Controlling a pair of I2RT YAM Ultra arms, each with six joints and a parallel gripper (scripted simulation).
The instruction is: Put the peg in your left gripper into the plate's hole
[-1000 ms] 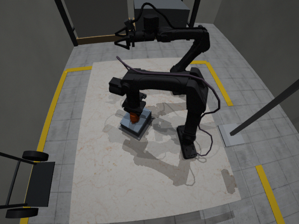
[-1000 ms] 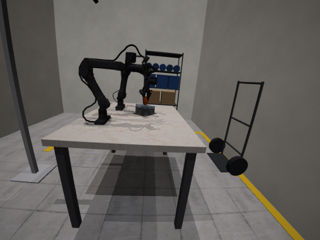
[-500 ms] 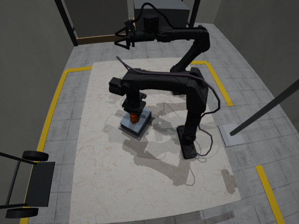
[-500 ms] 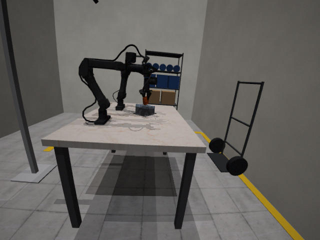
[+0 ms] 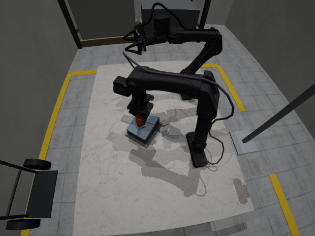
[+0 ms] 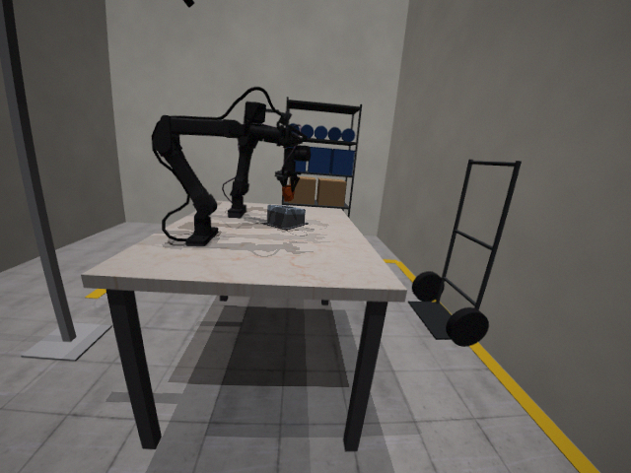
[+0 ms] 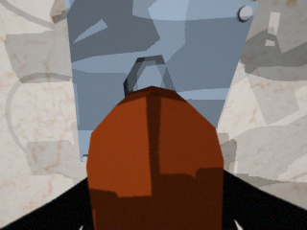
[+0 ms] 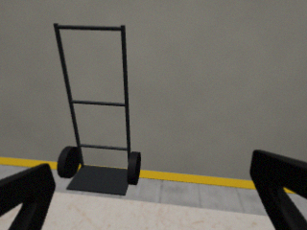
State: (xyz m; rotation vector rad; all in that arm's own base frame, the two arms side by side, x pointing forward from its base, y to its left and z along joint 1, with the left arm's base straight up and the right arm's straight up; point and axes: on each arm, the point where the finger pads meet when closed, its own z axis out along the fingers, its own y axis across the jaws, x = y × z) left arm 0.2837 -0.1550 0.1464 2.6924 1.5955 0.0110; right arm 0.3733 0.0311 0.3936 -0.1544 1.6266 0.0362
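Black hand truck (image 5: 42,194) (image 6: 434,320) (image 8: 98,180), yellow floor tape (image 5: 53,118) (image 6: 520,402) (image 8: 197,179), shelf rack (image 6: 323,106) with blue boxes (image 6: 319,160)

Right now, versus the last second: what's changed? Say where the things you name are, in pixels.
Left gripper (image 5: 140,116) (image 6: 288,187) (image 7: 154,206) and its orange peg (image 5: 139,122) (image 6: 288,193) (image 7: 154,144) rose slightly off the plate (image 5: 146,132) (image 6: 286,218) (image 7: 206,48). Nothing grasped or released. Open right gripper (image 5: 124,44) (image 6: 307,137) (image 8: 152,168) shifted slightly. Plate: no visible change.
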